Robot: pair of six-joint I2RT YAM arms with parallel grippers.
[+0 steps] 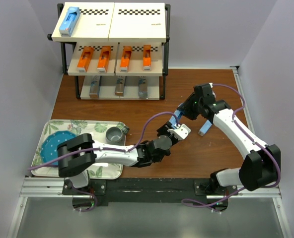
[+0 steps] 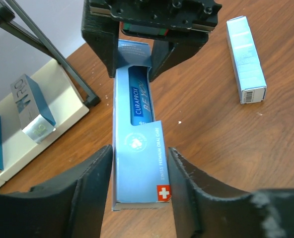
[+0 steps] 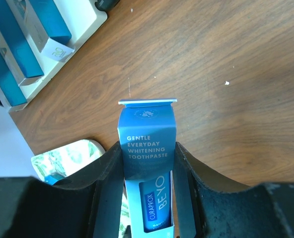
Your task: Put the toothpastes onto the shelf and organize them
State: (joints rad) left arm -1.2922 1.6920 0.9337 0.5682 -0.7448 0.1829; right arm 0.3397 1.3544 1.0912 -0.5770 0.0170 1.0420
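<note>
From above: near the middle of the brown surface [image 1: 137, 106], light-blue toothpaste box [image 1: 175, 119] gripped by both left hand [image 1: 180, 130] and right hand [image 1: 184, 112], well apart from the shelf [image 1: 137, 34]. Left wrist: fingers [image 2: 90, 191] closed against the box's near end. Right wrist: fingers [image 3: 109, 176] closed against its other end.

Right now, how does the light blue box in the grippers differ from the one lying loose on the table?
The gripped box is clamped by the left gripper and right gripper, one at each end; the loose box lies untouched on the table. The gripped box shows a dark blue branded panel; the loose box shows fine print and a white label. Both are narrow, light blue cartons.
</note>
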